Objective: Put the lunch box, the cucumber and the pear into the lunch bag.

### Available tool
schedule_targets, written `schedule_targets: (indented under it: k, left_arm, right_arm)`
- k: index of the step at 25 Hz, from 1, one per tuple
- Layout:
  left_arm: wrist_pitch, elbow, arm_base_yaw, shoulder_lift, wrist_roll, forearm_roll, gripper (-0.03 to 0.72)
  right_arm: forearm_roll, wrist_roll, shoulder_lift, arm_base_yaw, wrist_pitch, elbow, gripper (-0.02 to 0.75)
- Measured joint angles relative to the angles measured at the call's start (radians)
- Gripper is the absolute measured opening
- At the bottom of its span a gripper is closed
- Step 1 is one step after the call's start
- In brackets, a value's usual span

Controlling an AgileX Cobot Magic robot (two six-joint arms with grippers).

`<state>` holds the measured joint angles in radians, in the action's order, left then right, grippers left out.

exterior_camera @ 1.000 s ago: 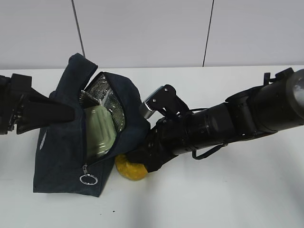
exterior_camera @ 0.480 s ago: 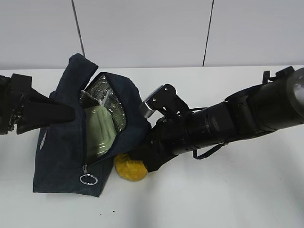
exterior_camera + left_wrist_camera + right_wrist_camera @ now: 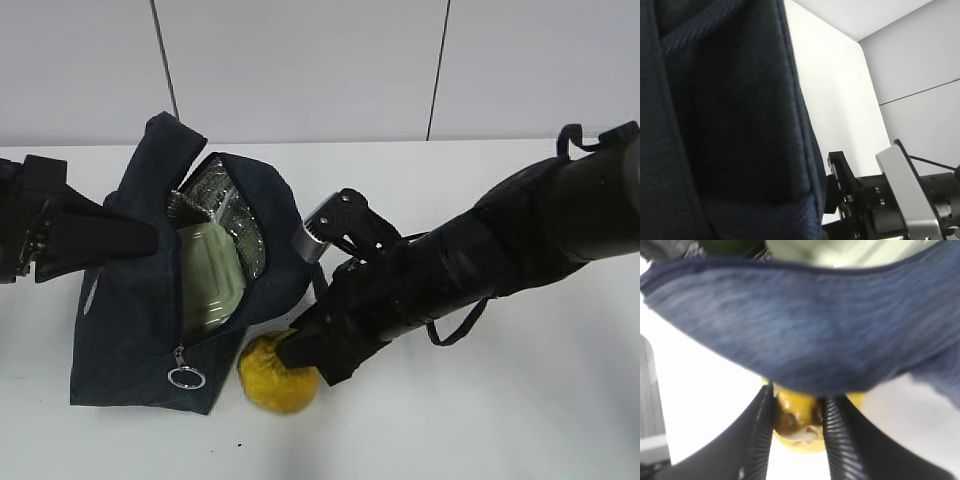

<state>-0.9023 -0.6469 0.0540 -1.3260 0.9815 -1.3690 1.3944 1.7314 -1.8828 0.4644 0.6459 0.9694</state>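
White bench [image 3: 520, 400]: we see the right claw [image 3: 799, 426] closed on the pear [image 3: 277, 374], bag [image 3: 140, 310] beside it; left claw's state indiscernible.

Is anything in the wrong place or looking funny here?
The pear is still outside, on the table beside the lunch bag, pinched by the right gripper. The lunch box sits tilted in the bag's open mouth.

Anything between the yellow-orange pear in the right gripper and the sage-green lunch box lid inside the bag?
Yes: the navy fabric lunch bag's front wall hangs between the pear and the lunch box lid, clearest in the right wrist view.
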Motion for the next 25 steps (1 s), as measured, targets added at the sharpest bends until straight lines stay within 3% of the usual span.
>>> schedule_targets:
  k: [10,19,25]
  left_arm:
    - [0.000,0.000,0.000,0.000,0.000,0.000,-0.019]
    - [0.000,0.000,0.000,0.000,0.000,0.000,-0.019]
    - [0.006,0.000,0.000,0.000,0.000,0.000,-0.019]
  right_arm:
    - [-0.267,-0.221,0.144,0.000,0.076,-0.010,0.246]
    - [-0.282,-0.254,0.335,0.000,0.148,-0.012,0.244]
    - [-0.214,-0.255,0.410,0.000,0.159,0.025,0.244]
